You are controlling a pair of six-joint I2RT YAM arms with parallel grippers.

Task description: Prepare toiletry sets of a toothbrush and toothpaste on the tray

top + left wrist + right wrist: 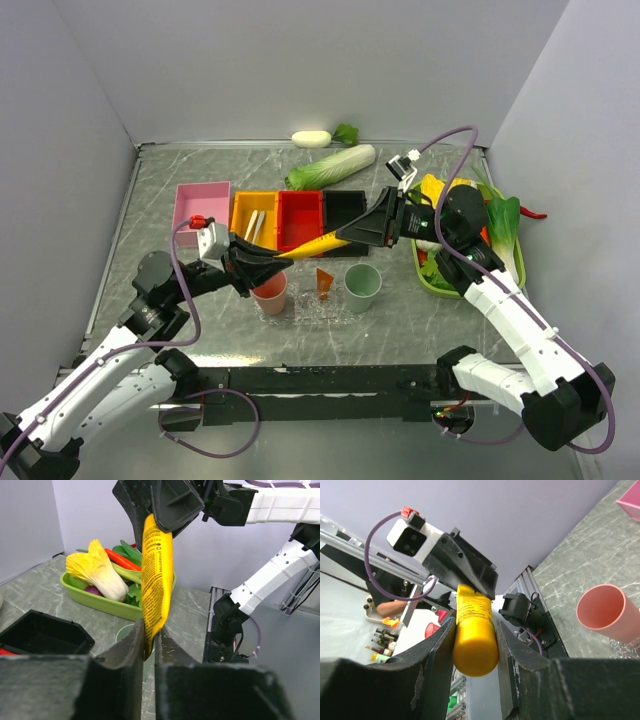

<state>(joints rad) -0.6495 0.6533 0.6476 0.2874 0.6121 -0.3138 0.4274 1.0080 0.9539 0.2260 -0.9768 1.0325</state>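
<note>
Hanging aloft near the tray (306, 318): one yellow toothpaste tube (315, 243), held at both ends.
Flat end pinched by left gripper (285, 258); round end clamped by right gripper (345, 234).

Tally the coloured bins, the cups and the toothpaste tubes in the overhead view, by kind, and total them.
Bins: 4 (pink bin, yellow bin, red bin, black bin)
Cups: 2 (pink cup, green cup)
Toothpaste tubes: 2 (yellow tube, orange tube)
Total: 8
</note>
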